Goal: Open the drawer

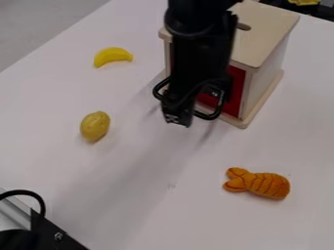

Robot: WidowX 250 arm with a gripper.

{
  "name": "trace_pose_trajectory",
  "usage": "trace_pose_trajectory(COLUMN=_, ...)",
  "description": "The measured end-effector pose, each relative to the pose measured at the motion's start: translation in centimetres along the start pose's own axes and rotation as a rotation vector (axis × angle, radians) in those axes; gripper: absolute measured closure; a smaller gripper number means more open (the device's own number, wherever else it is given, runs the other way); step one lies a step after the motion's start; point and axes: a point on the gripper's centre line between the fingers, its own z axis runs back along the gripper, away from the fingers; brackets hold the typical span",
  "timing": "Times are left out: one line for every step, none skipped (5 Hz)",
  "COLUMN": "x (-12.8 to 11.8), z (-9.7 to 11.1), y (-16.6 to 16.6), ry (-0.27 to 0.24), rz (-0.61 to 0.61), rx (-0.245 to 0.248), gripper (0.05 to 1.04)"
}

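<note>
1. So the counter's a smooth, flat, pale lilac-white top (52, 97), pretty much most of the view.
2. Plain grey floor (39, 24) past its slanting edge, upper left.
3. Dark patch (313, 10) beyond the upper right edge, bright yellow bit (303, 2) there, too cropped to ID.
4. Lighting's soft, shadows are blurry.
</note>
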Motion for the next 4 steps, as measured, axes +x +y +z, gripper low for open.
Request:
trace_pose_trajectory(x=-1.8, z=-1.1, y=0.8, ry=0.044, rz=0.001, rx=-0.003, gripper=0.086)
trace_pose_trajectory(x=-2.7, z=-3.3, y=1.3, ry=0.089, rz=-0.023, rx=-0.028, gripper=0.086)
trace_pose_trajectory(x=-2.9, z=-4.9, y=2.3, ry=0.112, rz=-0.049, rx=-0.024, gripper=0.086)
trace_pose_trajectory(x=-2.6, z=-6.6, y=2.7, ry=0.103, rz=-0.095, rx=-0.038, gripper=0.086)
